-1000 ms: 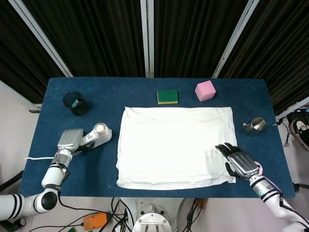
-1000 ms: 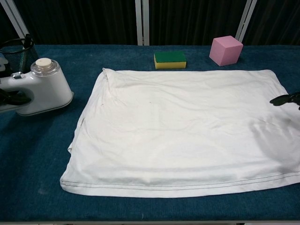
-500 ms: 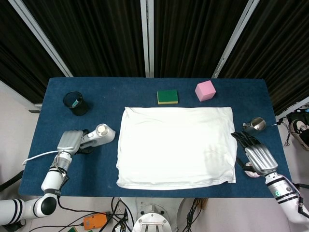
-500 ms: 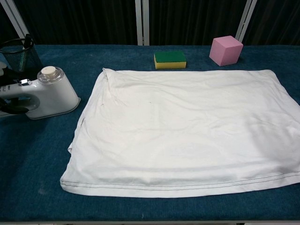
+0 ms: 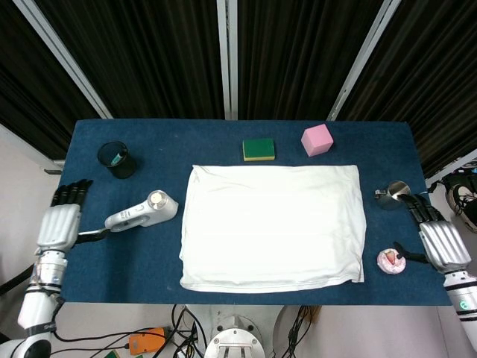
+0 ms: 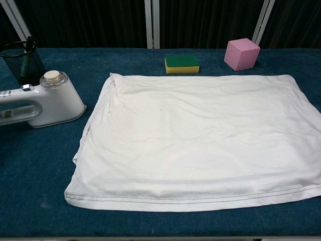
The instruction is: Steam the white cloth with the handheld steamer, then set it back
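The white cloth (image 5: 273,224) (image 6: 200,138) lies spread flat in the middle of the blue table (image 5: 223,138). The white handheld steamer (image 5: 143,212) (image 6: 42,101) rests on the table just left of the cloth, with nothing holding it. My left hand (image 5: 59,222) is at the table's left edge, open with its fingers spread, just clear of the steamer's handle. My right hand (image 5: 441,240) hovers at the table's right edge, open and empty. Neither hand shows in the chest view.
A black mesh cup (image 5: 116,159) (image 6: 20,61) stands at the back left. A green-yellow sponge (image 5: 258,149) (image 6: 181,64) and a pink cube (image 5: 317,139) (image 6: 242,54) sit behind the cloth. A metal cup (image 5: 394,193) and a small pink object (image 5: 390,260) lie by the right hand.
My left hand let go of the steamer and drew back left to the table's edge. My right hand slid off the cloth to the right edge, uncovering the small pink object.
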`<state>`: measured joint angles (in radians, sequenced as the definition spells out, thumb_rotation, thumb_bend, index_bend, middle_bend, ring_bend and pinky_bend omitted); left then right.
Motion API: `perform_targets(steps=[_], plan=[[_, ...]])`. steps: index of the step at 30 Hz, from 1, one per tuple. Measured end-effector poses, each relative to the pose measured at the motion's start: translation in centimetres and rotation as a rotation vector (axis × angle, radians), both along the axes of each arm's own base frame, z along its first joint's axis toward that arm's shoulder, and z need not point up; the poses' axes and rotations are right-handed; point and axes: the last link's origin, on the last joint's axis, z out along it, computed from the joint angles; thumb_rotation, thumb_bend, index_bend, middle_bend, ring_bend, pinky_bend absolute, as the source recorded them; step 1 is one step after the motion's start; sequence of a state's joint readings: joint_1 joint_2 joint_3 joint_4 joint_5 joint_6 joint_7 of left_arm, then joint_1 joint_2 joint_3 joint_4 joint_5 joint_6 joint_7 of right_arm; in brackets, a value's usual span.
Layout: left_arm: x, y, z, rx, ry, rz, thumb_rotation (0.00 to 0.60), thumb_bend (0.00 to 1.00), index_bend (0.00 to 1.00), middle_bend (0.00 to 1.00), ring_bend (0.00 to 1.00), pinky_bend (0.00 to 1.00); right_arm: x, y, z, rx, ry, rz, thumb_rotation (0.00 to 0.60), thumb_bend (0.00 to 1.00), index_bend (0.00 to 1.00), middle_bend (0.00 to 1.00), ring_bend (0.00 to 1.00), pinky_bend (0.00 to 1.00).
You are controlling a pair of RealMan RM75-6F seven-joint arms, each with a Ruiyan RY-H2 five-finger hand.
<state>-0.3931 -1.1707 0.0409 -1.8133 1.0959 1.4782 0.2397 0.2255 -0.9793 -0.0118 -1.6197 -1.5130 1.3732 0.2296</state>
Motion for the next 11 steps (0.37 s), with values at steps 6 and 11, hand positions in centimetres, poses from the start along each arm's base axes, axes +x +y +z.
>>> perform_targets(steps=[6, 11], plan=[[-4.4, -3.5, 3.7, 0.126, -0.047, 0.011, 0.591, 0.03, 0.04, 0.01, 0.0, 0.0, -0.6, 1.8, 2.1, -0.105, 0.004, 0.015, 0.6, 0.16, 0.0, 0.07, 0.0, 0.09], [-7.9, -8.5, 5.5, 0.168, -0.018, 0.074, 0.589, 0.03, 0.04, 0.01, 0.0, 0.0, -0.8, 3.3, 2.5, -0.136, 0.0, 0.021, 0.6, 0.16, 0.0, 0.06, 0.0, 0.09]])
